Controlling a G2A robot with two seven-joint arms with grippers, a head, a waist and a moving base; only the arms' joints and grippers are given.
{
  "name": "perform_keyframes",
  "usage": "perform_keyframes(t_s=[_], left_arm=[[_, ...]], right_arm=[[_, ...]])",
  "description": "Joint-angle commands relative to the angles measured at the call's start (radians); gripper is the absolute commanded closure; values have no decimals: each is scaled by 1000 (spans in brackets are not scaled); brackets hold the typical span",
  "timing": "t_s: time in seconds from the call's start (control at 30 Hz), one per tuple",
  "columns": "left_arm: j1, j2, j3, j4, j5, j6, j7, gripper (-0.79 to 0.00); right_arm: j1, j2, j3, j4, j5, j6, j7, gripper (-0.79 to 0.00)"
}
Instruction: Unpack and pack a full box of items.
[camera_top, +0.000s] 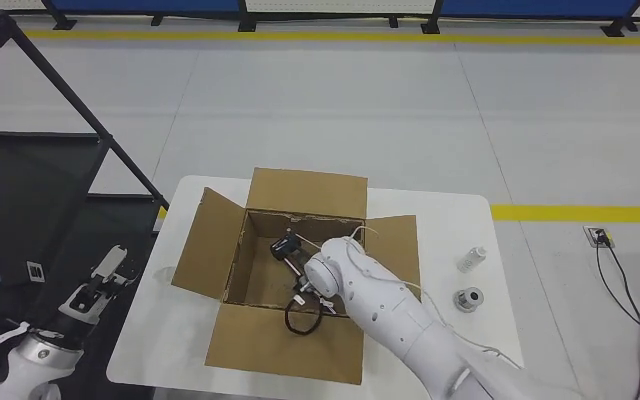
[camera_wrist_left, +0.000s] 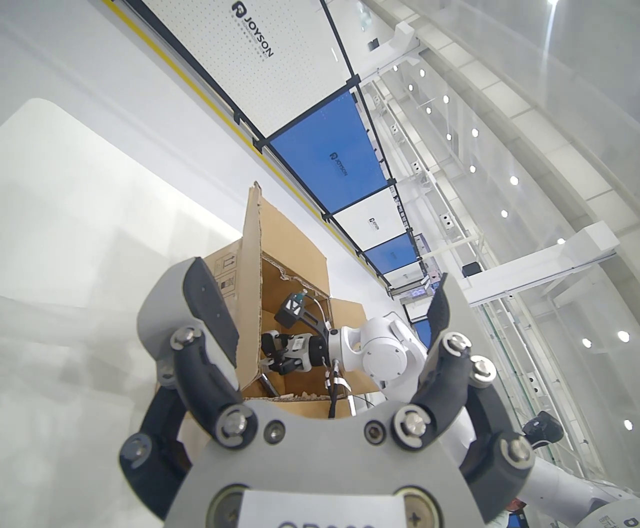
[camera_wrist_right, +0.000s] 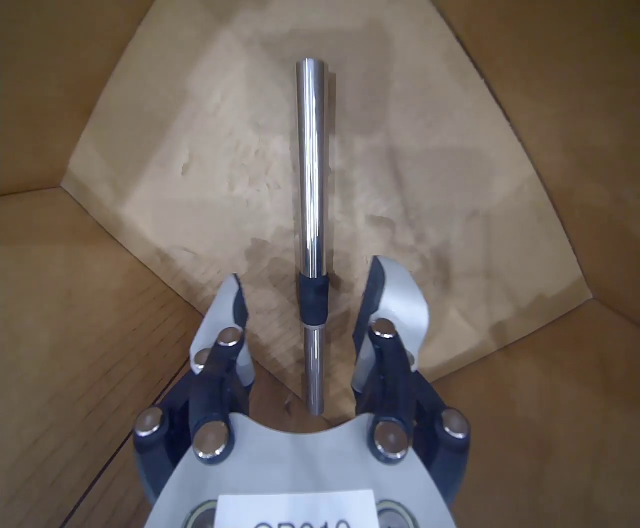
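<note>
— Count?
— One open brown cardboard box (camera_top: 305, 195) on the white bench (camera_top: 450, 215). One shiny metal rod with a black band (camera_wrist_right: 312, 175), flat on the box floor.
— Pincers?
— Two. Right pincer (camera_wrist_right: 307, 280) inside the box, spread either side of the rod. Left pincer (camera_wrist_left: 320, 285) spread too, off beside the bench.
— Hard to see?
— No, rod's near end shows, just short of the pincer base.

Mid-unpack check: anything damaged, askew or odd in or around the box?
Only wear: the box has ragged, torn edges along its rim, and its floor is scuffed in patches. The metal rod lies flat inside the open right gripper.
</note>
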Motion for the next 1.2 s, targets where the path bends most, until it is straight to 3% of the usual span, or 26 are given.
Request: perform_keyframes(t_s=[0.0,0.3,0.53,0.7,0.77,0.8,1.0,1.17], left_arm=[[0,0,0,0,0,0,0,-785],[0,0,0,0,0,0,0,-785],[0,0,0,0,0,0,0,-785],[0,0,0,0,0,0,0,-785],[0,0,0,0,0,0,0,-785],[0,0,0,0,0,0,0,-785],[0,0,0,0,0,0,0,-785],[0,0,0,0,0,0,0,-785]], right_arm=[[5,-12,-9,22,-6,9,0,-336],[25,-63,-32,122,-19,39,-7,-336],[41,-97,-42,186,-26,44,3,-268],[52,-118,-41,227,-25,36,-8,-135],[59,-124,-38,241,-25,37,-19,-18],[63,-126,-36,247,-25,36,-23,0],[94,-132,-9,256,-6,15,-46,0],[117,-111,43,225,46,-97,-50,0]])
